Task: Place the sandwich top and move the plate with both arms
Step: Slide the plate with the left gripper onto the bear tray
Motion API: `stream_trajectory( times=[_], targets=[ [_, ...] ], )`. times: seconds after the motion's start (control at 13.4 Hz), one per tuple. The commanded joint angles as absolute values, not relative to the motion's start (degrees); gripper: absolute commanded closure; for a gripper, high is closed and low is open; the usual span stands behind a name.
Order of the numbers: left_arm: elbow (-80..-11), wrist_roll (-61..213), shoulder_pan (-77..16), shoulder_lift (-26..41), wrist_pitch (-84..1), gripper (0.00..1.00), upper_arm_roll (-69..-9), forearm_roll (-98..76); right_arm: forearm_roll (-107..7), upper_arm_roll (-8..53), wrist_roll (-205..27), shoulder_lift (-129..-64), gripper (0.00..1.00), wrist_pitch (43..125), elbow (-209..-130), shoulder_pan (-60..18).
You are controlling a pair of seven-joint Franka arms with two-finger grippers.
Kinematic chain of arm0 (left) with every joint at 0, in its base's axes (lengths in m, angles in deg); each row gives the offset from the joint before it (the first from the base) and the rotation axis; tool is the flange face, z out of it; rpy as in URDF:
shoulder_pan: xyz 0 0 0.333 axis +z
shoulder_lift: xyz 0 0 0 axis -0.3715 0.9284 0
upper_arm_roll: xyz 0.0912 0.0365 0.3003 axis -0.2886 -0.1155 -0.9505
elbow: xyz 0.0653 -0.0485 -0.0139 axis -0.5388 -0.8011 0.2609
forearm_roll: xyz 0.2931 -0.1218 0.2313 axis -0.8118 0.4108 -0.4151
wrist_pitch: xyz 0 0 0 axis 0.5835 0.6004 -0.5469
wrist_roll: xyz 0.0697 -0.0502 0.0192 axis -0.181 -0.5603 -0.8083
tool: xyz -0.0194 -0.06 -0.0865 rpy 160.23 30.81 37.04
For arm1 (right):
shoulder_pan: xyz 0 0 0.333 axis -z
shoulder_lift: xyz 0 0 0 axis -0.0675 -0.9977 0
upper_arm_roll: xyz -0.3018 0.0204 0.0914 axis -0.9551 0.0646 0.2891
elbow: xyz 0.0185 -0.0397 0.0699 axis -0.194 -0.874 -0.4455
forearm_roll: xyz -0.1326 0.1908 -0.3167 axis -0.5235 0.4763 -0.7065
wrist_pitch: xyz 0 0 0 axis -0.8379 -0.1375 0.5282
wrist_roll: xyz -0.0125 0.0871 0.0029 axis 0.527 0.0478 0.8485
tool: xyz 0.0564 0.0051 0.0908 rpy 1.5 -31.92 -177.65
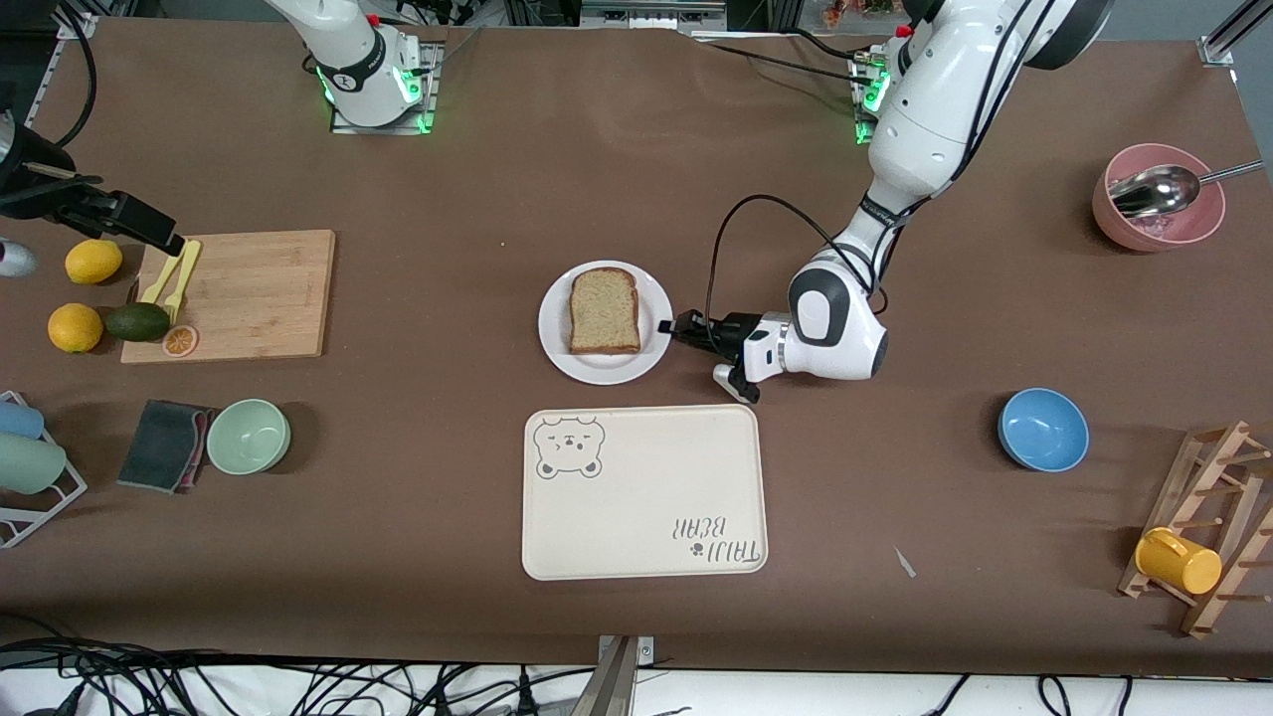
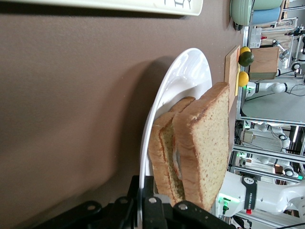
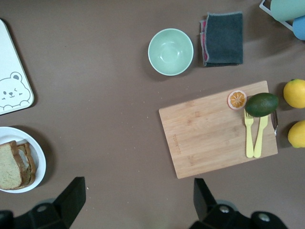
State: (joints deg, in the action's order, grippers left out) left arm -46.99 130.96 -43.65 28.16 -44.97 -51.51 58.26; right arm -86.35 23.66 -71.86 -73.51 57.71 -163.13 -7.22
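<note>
Sandwich top point(image 1: 604, 309) already stacked on plate point(image 1: 555, 343) mid-table. Left gripper point(image 1: 680, 329) clenched, apparently pinching plate's rim toward the left arm's end. Right gripper point(image 3: 136, 200) released, waiting aloft. One-sided lift risks tilting, sliding bread off.

Bare table rings the plate point(image 1: 605, 369) — except the bear-print tray point(image 1: 644, 492) just nearer the camera.

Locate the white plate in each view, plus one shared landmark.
Front view: plate mid-table, just above the bear tray, left gripper shut on its rim.
Left wrist view: plate seen edge-on, centre.
Right wrist view: plate at lower left edge.
Shared landmark: the bear tray.
</note>
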Motion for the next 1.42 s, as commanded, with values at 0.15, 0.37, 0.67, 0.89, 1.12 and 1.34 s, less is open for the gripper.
stream_trajectory(
  times=[0.15,0.37,0.67,0.89,1.12,1.34],
  targets=[
    [-46.9,132.7,-44.6,27.9,-45.5,1.00,-52.0,60.5,-86.6,23.5,-72.9,-73.0,0.00,55.8,-161.2,-6.8],
    [-46.4,131.7,-44.0,27.2,-45.1,1.00,-52.0,60.3,-86.5,23.4,-72.9,-72.8,0.00,55.2,-161.1,-6.8],
    [-45.8,128.4,-43.0,25.4,-43.4,1.00,-52.0,60.3,-86.2,23.3,-72.9,-72.8,0.00,55.2,-160.5,-6.8],
    [-45.4,126.8,-42.4,24.6,-42.6,1.00,-52.0,60.3,-85.7,22.4,-72.8,-72.9,0.00,54.2,-159.0,-6.8],
    [-41.9,124.5,-41.1,24.9,-42.2,1.00,-52.1,60.0,-85.7,22.6,-72.8,-72.8,0.00,54.1,-159.0,-6.8],
    [-35.0,116.8,-40.1,26.5,-42.3,1.00,-52.6,59.3,-85.7,22.6,-72.8,-72.8,0.00,54.1,-159.0,-6.8]
  ],
)
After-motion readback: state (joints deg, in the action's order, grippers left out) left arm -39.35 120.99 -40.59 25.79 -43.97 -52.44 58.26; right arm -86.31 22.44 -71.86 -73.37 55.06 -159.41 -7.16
